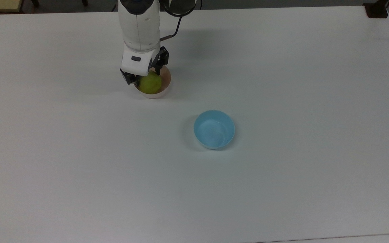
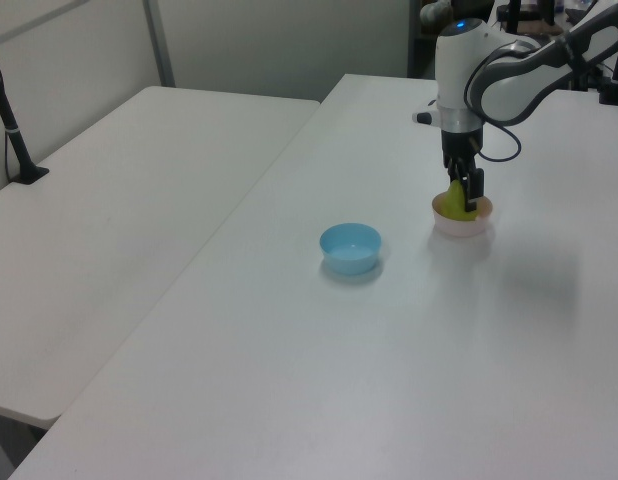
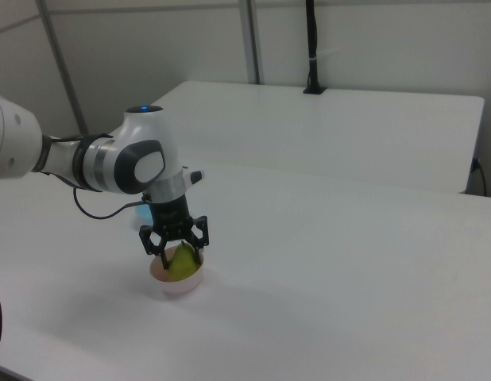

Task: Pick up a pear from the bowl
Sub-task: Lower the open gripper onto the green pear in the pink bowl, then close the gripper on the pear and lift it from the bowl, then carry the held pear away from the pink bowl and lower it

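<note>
The yellow-green pear (image 1: 151, 84) sits in the small pale pink bowl (image 1: 167, 82) at the back of the white table. My gripper (image 1: 146, 73) has come down over the bowl and stands open, one finger on either side of the pear. In the right view the pear (image 3: 182, 263) shows between the two black fingers (image 3: 160, 255), inside the bowl (image 3: 178, 285). In the left view the gripper (image 2: 467, 194) covers the upper part of the pear (image 2: 453, 205), and the stem is hidden. The bowl (image 2: 459, 226) stands flat on the table.
A light blue bowl (image 1: 214, 129) stands empty toward the table's middle, down and right of the pink bowl in the top view, and down and left of it in the left view (image 2: 350, 247). A second white table (image 2: 109, 230) adjoins on the left view's left.
</note>
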You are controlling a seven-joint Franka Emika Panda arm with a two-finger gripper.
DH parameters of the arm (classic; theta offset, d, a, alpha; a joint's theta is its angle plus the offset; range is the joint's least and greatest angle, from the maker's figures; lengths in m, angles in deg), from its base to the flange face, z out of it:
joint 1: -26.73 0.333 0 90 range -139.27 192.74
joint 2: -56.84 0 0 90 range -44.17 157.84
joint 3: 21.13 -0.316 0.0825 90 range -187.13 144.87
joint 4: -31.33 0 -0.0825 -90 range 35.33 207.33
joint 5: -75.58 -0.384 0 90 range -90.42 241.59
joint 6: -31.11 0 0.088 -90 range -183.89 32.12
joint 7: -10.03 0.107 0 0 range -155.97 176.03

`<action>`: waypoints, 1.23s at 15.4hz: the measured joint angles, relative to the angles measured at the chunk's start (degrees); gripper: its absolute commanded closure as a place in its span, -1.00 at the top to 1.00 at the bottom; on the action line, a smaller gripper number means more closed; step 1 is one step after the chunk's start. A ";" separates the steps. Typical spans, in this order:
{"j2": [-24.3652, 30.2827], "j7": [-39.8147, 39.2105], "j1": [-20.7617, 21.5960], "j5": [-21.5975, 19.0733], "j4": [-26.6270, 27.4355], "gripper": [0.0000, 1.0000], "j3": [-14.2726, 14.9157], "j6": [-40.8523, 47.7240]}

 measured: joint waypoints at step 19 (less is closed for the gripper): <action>6.32 -0.19 0.11 -2.45 -16.27 -0.70 -1.83 21.97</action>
